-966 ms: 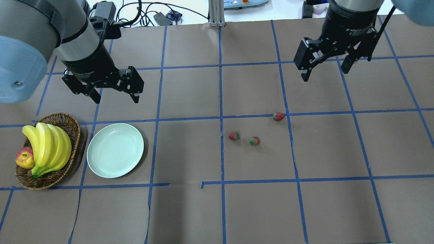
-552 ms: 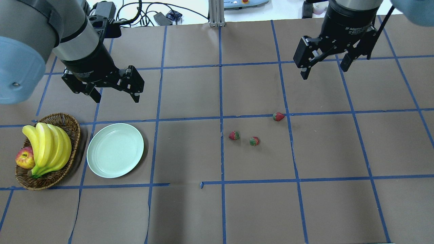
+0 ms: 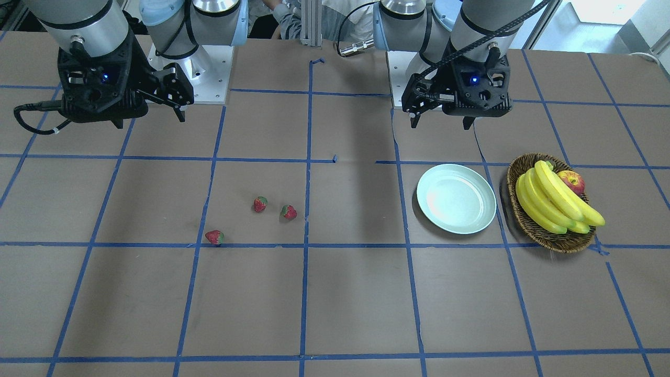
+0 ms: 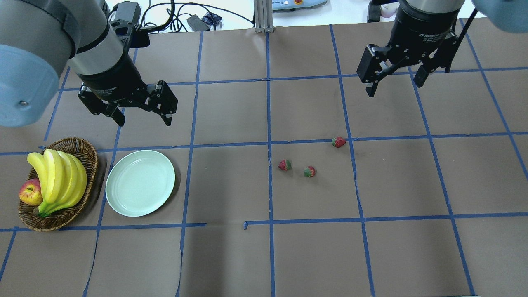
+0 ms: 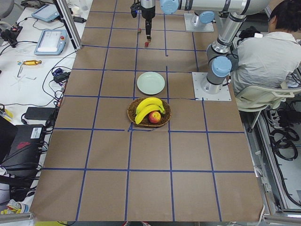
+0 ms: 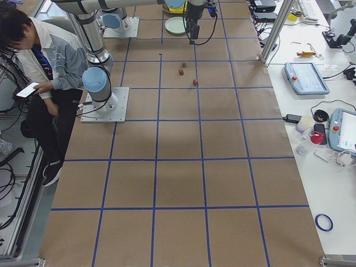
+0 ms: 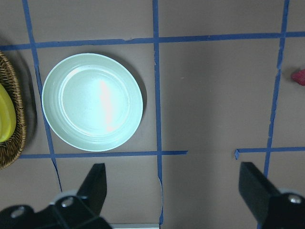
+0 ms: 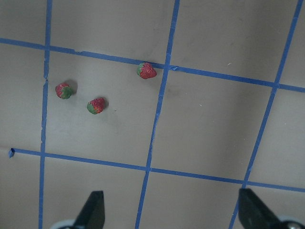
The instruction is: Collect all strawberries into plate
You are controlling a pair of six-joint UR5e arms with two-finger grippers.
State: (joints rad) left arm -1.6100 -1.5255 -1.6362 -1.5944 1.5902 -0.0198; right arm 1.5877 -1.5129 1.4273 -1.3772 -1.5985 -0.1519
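Three small red strawberries lie on the brown table right of centre: one on a blue tape line, two close together. They also show in the right wrist view. The pale green plate sits empty at the left, also in the left wrist view. My left gripper is open and empty, hanging above the table behind the plate. My right gripper is open and empty, high behind the strawberries.
A brown wicker basket with bananas and an apple stands just left of the plate. Blue tape lines grid the table. A seated person is beside the robot base.
My left gripper has barely moved in the overhead view. My right gripper has barely moved too. The strawberries and plate have not moved.
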